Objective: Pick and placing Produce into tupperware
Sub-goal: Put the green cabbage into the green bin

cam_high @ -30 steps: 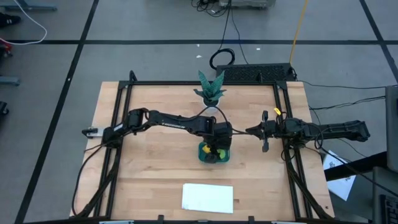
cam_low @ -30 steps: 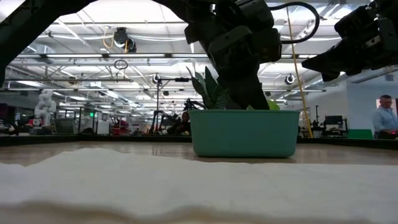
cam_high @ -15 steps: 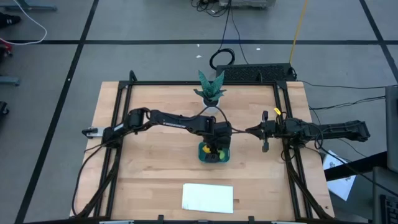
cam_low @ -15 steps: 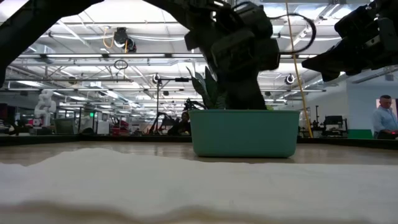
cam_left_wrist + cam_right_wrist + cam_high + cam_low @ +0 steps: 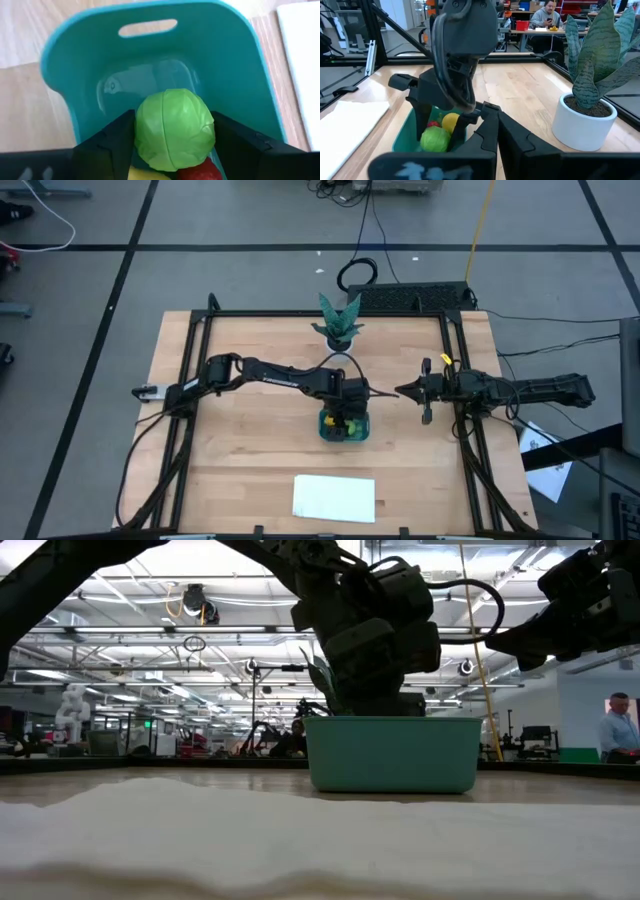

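now green produce (image 5: 174, 129) between left end effector (image 5: 172, 140) fingers

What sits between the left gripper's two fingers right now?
The lime green produce sits between the left gripper's fingers, over the teal tupperware. The yellow piece and the red piece lie beneath it. The left wrist view shows this best.

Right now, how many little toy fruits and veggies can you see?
3. The round lime-green toy vegetable sits between the left claw fingers over the teal plastic tub; the yellow piece and small red piece lie inside.
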Controlling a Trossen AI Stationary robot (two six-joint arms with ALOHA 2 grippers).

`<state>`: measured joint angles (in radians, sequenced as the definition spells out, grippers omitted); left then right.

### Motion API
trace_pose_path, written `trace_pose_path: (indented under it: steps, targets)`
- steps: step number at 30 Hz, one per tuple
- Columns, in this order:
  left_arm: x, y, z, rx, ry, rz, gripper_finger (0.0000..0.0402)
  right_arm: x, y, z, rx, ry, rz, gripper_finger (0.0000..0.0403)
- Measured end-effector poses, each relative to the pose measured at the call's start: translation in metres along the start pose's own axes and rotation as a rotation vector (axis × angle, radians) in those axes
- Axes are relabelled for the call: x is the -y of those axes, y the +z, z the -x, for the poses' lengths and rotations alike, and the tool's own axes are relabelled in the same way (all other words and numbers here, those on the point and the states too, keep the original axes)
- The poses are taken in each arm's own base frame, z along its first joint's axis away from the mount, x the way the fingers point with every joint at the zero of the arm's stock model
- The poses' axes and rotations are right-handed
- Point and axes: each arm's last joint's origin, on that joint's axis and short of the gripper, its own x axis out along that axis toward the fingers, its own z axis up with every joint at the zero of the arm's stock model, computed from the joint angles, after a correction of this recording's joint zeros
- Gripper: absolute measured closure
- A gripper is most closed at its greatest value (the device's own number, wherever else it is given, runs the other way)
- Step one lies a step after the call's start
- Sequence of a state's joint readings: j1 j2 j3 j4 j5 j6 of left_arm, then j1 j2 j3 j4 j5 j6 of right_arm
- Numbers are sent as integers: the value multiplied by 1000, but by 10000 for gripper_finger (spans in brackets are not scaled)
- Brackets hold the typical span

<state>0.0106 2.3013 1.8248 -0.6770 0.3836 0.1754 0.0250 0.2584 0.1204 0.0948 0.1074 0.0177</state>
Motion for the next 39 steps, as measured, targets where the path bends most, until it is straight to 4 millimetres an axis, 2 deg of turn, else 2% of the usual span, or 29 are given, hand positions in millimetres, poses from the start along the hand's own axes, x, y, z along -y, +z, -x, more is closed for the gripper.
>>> trace_pose_path:
  steps: [15,24,32,39]
  targets:
    - [1,0,-1,-5,24,-54,173,0,0,0,-1,0,0,403]
    - [5,1,-2,-1,0,-66,133,0,0,0,-1,0,0,403]
    - [5,2,-2,10,10,-77,134,0,0,0,-1,0,0,403]
    - [5,2,-2,10,10,-97,112,0,0,0,-1,0,0,403]
